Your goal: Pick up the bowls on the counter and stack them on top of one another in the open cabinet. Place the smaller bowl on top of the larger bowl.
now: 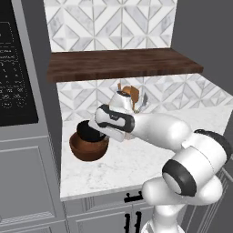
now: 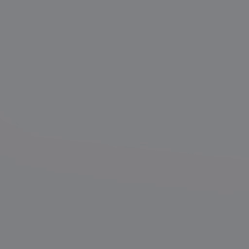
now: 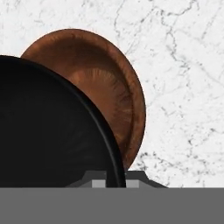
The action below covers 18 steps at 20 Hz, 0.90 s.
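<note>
The smaller bowl (image 1: 88, 130), glossy black, hangs just above the larger bowl (image 1: 89, 148), a reddish-brown wooden one standing on the counter (image 1: 136, 161) at its left end. My gripper (image 1: 98, 132) is shut on the black bowl's right rim. In the hand view the black bowl (image 3: 48, 131) covers the left half, and its rim runs down between my gripper's (image 3: 116, 181) fingertips. The wooden bowl (image 3: 109, 83) lies below and beyond it on the marble counter (image 3: 183, 87). The open cabinet (image 1: 123, 63), a dark wood shelf, runs along the tile wall above and holds nothing.
A beige utensil holder (image 1: 131, 94) with wooden tools stands against the wall behind my wrist. A tall grey oven column (image 1: 22, 113) borders the counter on the left. The counter's front edge runs above grey cabinet doors (image 1: 104, 214).
</note>
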Tool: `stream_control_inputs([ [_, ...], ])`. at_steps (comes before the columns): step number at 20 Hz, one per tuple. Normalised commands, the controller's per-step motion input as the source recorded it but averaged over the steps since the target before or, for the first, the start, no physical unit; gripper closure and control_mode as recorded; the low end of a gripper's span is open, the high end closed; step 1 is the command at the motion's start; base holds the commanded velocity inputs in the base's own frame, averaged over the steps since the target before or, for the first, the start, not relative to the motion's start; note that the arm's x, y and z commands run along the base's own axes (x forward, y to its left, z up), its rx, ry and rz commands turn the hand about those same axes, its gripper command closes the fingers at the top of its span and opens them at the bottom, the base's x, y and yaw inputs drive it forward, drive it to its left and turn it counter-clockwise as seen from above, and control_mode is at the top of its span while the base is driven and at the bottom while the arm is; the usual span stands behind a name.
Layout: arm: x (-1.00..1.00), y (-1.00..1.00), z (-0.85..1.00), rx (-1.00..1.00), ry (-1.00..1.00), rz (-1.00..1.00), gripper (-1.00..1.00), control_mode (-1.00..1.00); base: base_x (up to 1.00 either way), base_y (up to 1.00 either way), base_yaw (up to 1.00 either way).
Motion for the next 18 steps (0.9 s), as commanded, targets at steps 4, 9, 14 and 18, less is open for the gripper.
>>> stream_control_inputs([
  [4, 0.29, 0.19, -0.25, -0.04, 0.07, 0.0, 1.0, -1.0, 0.0, 0.0, 0.0],
  [9, 0.26, 0.08, -0.47, 0.0, 0.03, 0.0, 1.0, -1.0, 0.0, 0.0, 0.0],
  [14, 0.23, 0.05, -0.46, 0.0, 0.0, 0.0, 1.0, -1.0, 0.0, 0.0, 0.0],
  [18, 0.08, 0.08, -0.28, 0.0, 0.0, 0.0, 1.0, -1.0, 0.0, 0.0, 0.0],
])
